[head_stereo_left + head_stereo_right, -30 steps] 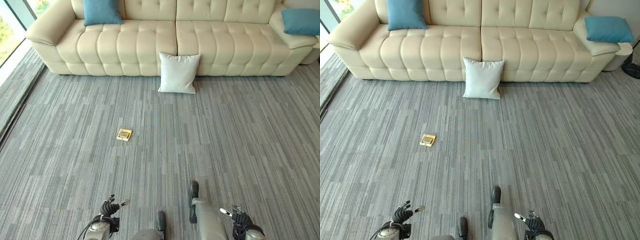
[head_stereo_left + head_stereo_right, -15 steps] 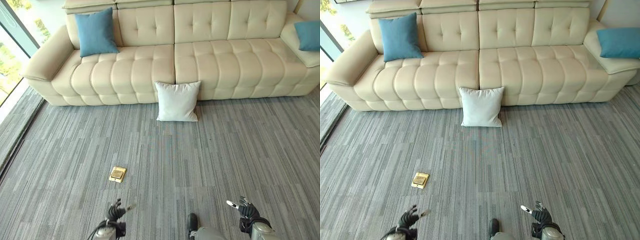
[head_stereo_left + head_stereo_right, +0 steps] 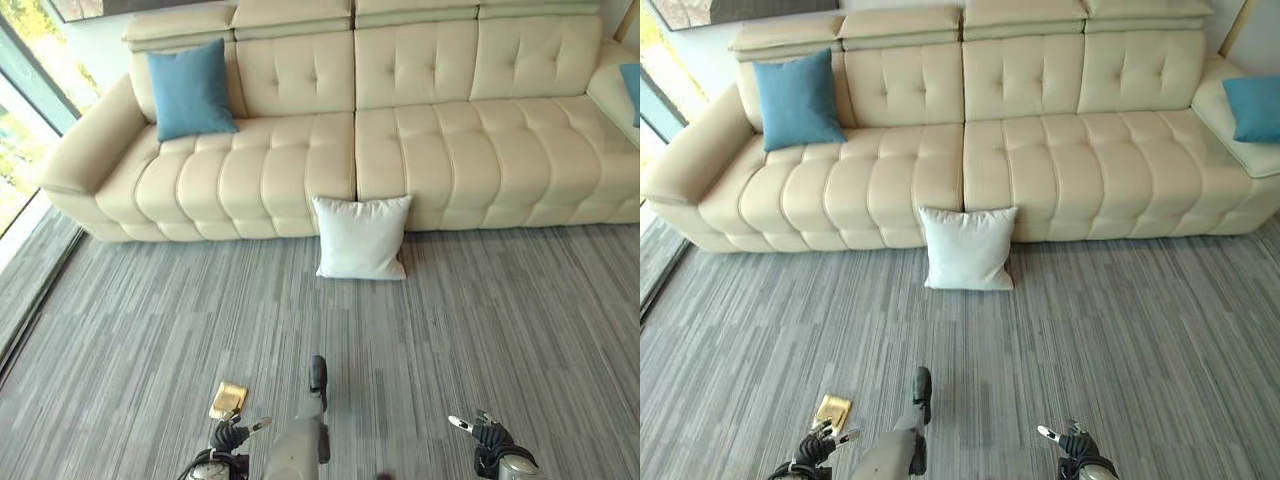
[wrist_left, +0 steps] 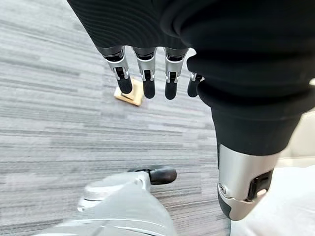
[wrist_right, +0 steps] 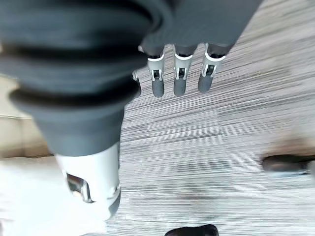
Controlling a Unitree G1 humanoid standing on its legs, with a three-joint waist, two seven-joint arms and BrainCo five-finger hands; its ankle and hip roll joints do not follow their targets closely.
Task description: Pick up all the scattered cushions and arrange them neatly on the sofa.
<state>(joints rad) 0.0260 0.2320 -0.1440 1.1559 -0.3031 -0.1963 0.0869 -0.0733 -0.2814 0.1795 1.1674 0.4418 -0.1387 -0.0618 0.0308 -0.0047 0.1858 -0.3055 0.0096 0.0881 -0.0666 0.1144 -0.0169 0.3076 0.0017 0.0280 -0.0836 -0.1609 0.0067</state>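
Observation:
A white cushion (image 3: 361, 237) stands on the grey carpet, leaning against the front of the cream sofa (image 3: 270, 160) at its middle. One blue cushion (image 3: 190, 89) rests upright at the sofa's left end, against the backrest. Another blue cushion (image 3: 1253, 107) lies on the sofa's right arm. My left hand (image 3: 231, 436) hangs low at the bottom left, fingers (image 4: 146, 78) straight and holding nothing. My right hand (image 3: 484, 436) hangs at the bottom right, its fingers (image 5: 178, 78) also straight and empty. Both hands are far from the white cushion.
A small brass floor plate (image 3: 228, 399) sits in the carpet just ahead of my left hand. A glass wall and floor track (image 3: 22, 300) run along the left side. Open carpet lies between me and the sofa.
The camera has moved toward the sofa, so the sofa, white cushion and brass plate sit lower and larger in view. Both hands stay low and empty.

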